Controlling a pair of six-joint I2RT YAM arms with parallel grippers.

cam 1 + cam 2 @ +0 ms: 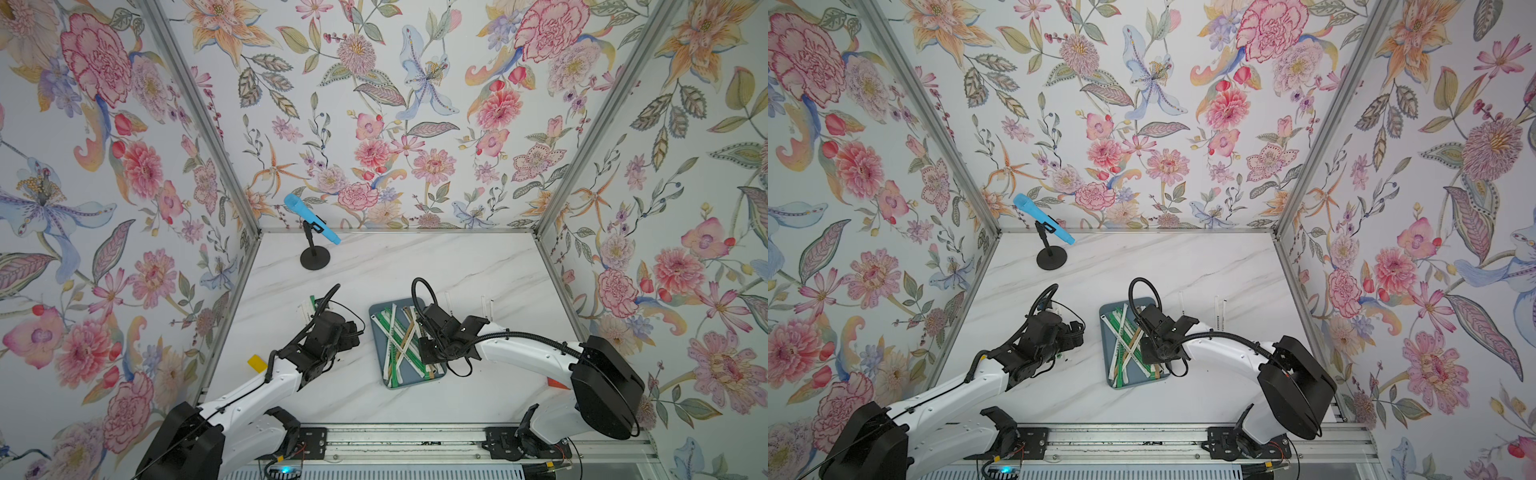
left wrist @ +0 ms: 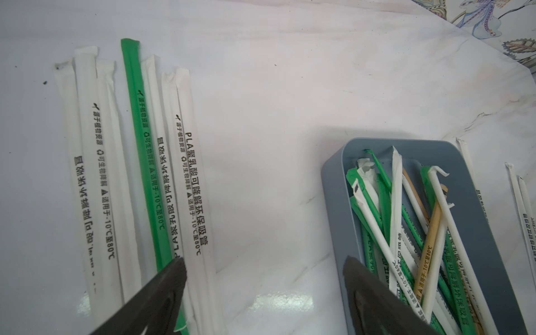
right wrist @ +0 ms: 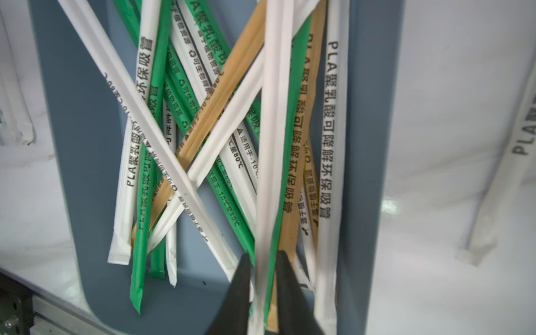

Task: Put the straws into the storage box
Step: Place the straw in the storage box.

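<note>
- Looking down in both top views, the left claw (image 1: 328,322) hangs over the marble table (image 1: 415,266). A loose row of straws (image 1: 306,306) lies just beyond it. Its fingertips are hidden under the wrist.
- In the same views the right claw (image 1: 1150,332) sits low over the blue-grey box (image 1: 1105,349). The box lies between the two claws and holds a crossed heap of green, white and tan straws. A few white ones lie on the table on the right claw's outer side.
- From the left wrist, the left claw's fingers (image 2: 174,278) stand wide apart with nothing between them. One tip is over the row's green straw (image 2: 136,121), the other over the box's near end.
- From the right wrist, the right claw's jaws are only narrowly parted. A white straw (image 3: 272,145) runs between them onto the heap in the box. Thin gaps show on both sides, so it looks loose.
</note>
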